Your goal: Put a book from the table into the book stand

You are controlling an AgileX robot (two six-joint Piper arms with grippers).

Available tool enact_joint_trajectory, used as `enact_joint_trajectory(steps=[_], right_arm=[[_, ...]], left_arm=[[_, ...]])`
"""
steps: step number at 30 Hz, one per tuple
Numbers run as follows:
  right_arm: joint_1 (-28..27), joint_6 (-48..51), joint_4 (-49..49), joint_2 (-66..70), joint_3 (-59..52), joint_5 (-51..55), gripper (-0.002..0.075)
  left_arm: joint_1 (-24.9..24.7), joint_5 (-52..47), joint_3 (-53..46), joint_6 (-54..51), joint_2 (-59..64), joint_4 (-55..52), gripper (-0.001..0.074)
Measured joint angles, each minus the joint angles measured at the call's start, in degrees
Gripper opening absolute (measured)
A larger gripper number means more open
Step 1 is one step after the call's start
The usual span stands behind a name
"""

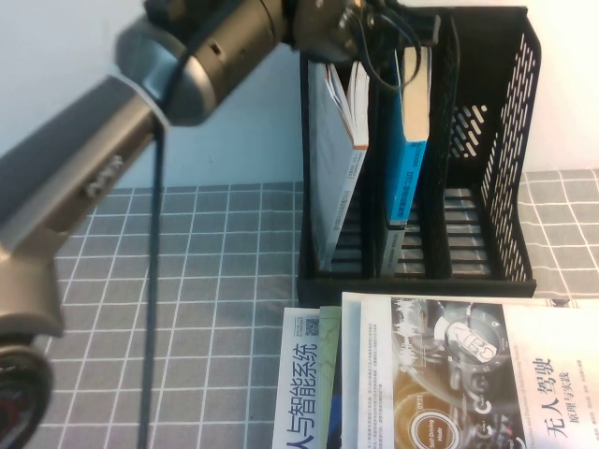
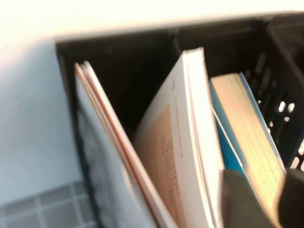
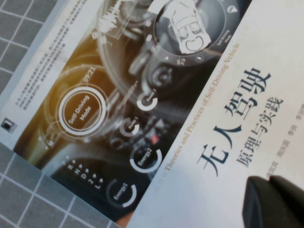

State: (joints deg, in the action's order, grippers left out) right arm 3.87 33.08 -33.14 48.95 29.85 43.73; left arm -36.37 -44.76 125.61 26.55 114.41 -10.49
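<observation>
Book point(image 1: 410, 159), its blue cover showing, stands upright with its long axis vertical in the middle compartment of the book stand point(image 1: 510, 168), in the upper centre of the high view, directly beneath the left gripper point(image 1: 398, 33) at the stand's top edge. In the left wrist view dark fingers point(image 2: 240, 197) sit either side of its page edge point(image 2: 249, 142), but it is not pinched. Right gripper point(image 3: 275, 202) hangs over the cream-covered book point(image 1: 468, 374) at lower right; it is shut.

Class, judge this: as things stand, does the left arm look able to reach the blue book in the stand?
Probably yes: the left gripper is already above the book stand, right at the blue book's top edge, unobstructed.
</observation>
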Motion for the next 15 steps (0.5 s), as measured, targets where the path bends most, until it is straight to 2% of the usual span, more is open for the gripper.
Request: enact_joint_trajectory(steps=[3, 5, 11, 15], right_arm=[[0.0, 0.77, 0.54, 0.0, 0.0, 0.0, 0.001], [0.0, 1.45, 0.67, 0.0, 0.0, 0.0, 0.001], [0.0, 2.11, 2.11, -1.55, 0.72, 0.1, 0.001], [0.0, 1.98, 3.45, -6.16, 1.92, -0.7, 0.001]], left_arm=[[0.0, -1.02, 0.0, -4.52, -3.59, -0.23, 0.0076], [0.0, -1.84, 0.0, -5.74, -6.63, -0.78, 0.0036], [0.0, -9.59, -0.11, -7.32, -14.57, -3.07, 0.0011], [0.0, -11.0, -6.22, -8.51, -20.89, -3.28, 0.0003]])
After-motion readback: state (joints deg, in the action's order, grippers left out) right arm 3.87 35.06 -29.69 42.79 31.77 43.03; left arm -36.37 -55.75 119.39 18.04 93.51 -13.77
